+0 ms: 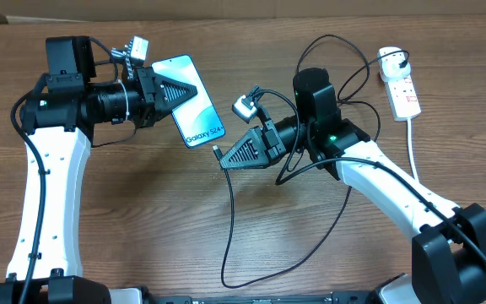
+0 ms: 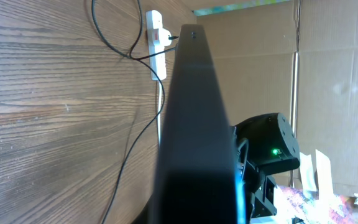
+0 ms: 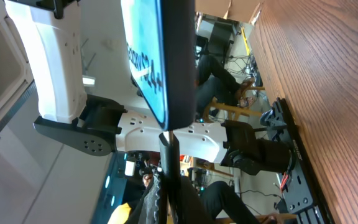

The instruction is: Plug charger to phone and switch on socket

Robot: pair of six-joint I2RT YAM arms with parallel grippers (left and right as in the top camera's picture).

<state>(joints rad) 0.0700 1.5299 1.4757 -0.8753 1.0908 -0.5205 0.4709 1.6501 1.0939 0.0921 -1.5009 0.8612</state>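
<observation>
The left gripper [image 1: 174,91] is closed on the phone [image 1: 194,108] and holds it left of the middle of the table [image 1: 142,219]. The screen is light blue and says "Galaxy S24" in dark letters.

The right gripper [image 1: 226,159] is pinched shut on the charger [image 1: 230,221] close to its tip [image 1: 217,153], just beside the phone's lower end. In the right wrist view the tip [image 3: 169,144] meets the dark edge of the phone [image 3: 178,62] (I cannot tell if it is pushed in).

The black cable loops over the table and runs to the white plug [image 1: 390,57], which sits in the socket [image 1: 405,95] at the far right. The socket has red marks, too small to read. Its thick white cord [image 1: 413,143] runs toward the front.
</observation>
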